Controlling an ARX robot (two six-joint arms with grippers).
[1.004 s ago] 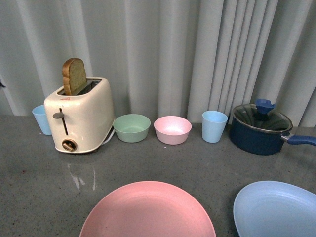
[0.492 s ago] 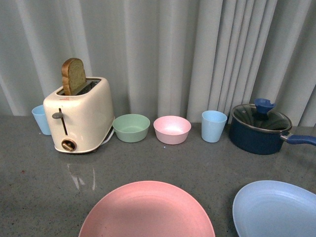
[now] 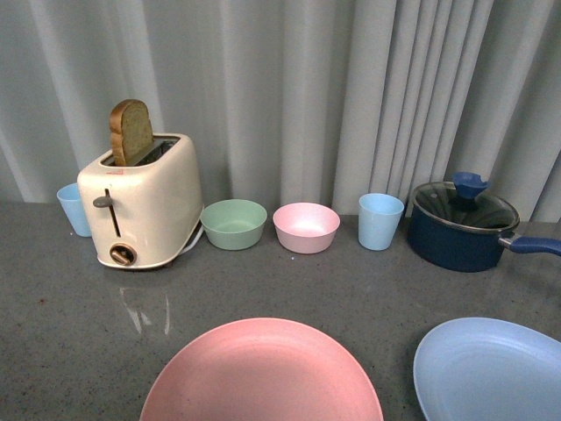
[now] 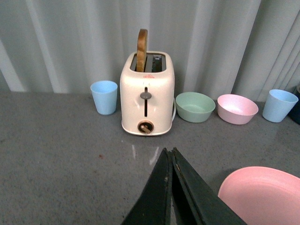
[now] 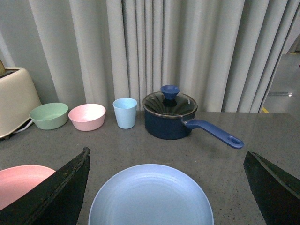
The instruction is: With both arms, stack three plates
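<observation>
A pink plate [image 3: 263, 373] lies on the grey counter at the front centre, and a light blue plate [image 3: 491, 368] lies to its right, a gap apart. Neither arm shows in the front view. My left gripper [image 4: 168, 151] is shut with nothing in it, hovering over the counter just left of the pink plate [image 4: 262, 194]. My right gripper [image 5: 166, 152] is open wide, its fingers [image 5: 70, 187] standing either side of the light blue plate [image 5: 151, 197] without touching it. The pink plate [image 5: 21, 180] shows beside its left finger.
Along the curtain at the back stand a blue cup [image 3: 73, 210], a cream toaster [image 3: 140, 206] with toast in it, a green bowl [image 3: 234, 225], a pink bowl [image 3: 306, 228], another blue cup [image 3: 380, 221] and a lidded dark blue pot [image 3: 463, 228] with its handle pointing right.
The front view has shifted very slightly. Both plates and the things at the back stand where they were.
</observation>
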